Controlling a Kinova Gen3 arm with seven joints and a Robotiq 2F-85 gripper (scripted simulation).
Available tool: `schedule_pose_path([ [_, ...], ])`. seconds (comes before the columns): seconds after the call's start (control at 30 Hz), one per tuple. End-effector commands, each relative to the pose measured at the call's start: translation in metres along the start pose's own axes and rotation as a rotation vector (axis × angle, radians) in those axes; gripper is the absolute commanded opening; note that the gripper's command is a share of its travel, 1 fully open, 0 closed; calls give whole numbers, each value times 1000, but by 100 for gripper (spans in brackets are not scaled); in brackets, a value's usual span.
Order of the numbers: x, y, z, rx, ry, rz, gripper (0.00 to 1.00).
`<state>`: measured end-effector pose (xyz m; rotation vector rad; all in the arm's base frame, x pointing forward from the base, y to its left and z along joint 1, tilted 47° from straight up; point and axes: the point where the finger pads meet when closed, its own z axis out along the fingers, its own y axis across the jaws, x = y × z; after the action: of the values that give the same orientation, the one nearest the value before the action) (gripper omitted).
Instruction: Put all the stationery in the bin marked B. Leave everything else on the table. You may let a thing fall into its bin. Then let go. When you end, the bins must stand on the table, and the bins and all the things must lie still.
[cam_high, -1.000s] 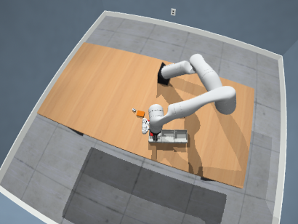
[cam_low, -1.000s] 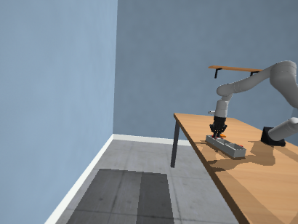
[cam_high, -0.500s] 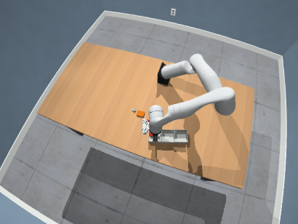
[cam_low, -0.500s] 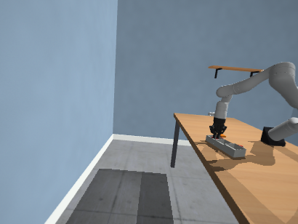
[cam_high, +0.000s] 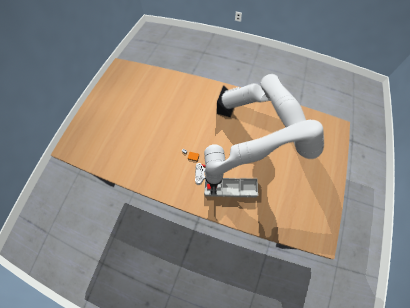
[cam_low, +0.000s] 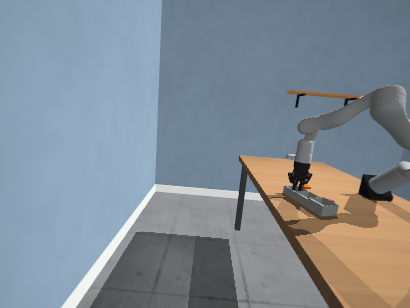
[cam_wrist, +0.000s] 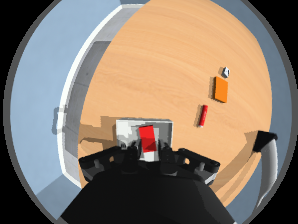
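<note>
A grey three-compartment bin (cam_high: 233, 188) stands near the table's front edge; it also shows in the side view (cam_low: 310, 200). I cannot read its marks. My gripper (cam_high: 212, 188) hangs just over the bin's left compartment. In the wrist view a small red block (cam_wrist: 148, 139) sits between my fingers, right over that compartment (cam_wrist: 144, 135). The fingers stand a little wider than the block, so they are open. A thin red pen (cam_wrist: 202, 115) lies on the table beside the bin.
An orange block (cam_high: 192, 156) and a small white-and-black thing (cam_high: 184, 151) lie left of the arm. A white part of the arm shows just left of the bin. The arm's black base (cam_high: 225, 102) is at the back. The table edge is close in front of the bin.
</note>
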<state>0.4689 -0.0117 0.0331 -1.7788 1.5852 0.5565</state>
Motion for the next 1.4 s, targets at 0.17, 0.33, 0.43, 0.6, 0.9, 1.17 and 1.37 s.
schedule_pose_path([
  [0.17,1,-1,0,2,1,0,30],
  [0.33,1,-1,-10,0,1,3,30],
  [0.43,1,-1,-14,0,1,3,30],
  [0.6,1,-1,-19,0,2,3,30],
  [0.9,1,-1,-30,0,2,4,30],
  [1.17,1,-1,-54,0,2,5,30],
  [1.37,1,-1,-51,2,1,0,30],
])
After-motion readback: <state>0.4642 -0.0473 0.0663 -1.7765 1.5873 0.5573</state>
